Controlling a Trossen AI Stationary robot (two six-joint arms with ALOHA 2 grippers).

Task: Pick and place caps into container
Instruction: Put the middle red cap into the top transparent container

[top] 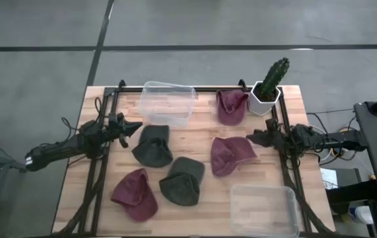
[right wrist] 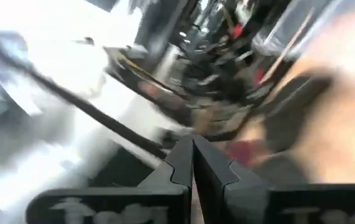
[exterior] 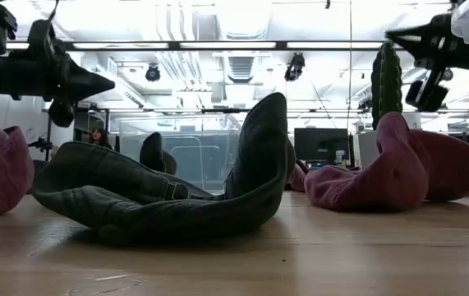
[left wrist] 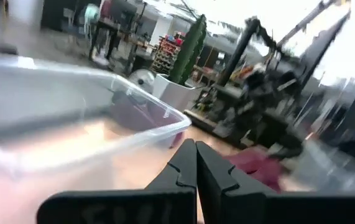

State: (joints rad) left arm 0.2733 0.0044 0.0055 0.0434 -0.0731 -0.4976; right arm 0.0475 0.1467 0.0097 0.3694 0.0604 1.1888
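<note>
My left end effector closed, empty, beside olive cap mid-desk. Right end effector closed, empty, near maroon cap. I'd open wide, pinch crown, lift to container.

Five caps lie scattered on my desk, none in a container yet. One maroon cap sits at the far edge, a second right of centre, a third near the front left. Two dark olive caps lie between them: one left of centre, one just in front (crumpled, brim curling up). A clear container stands at the back, another at the front right.
</note>
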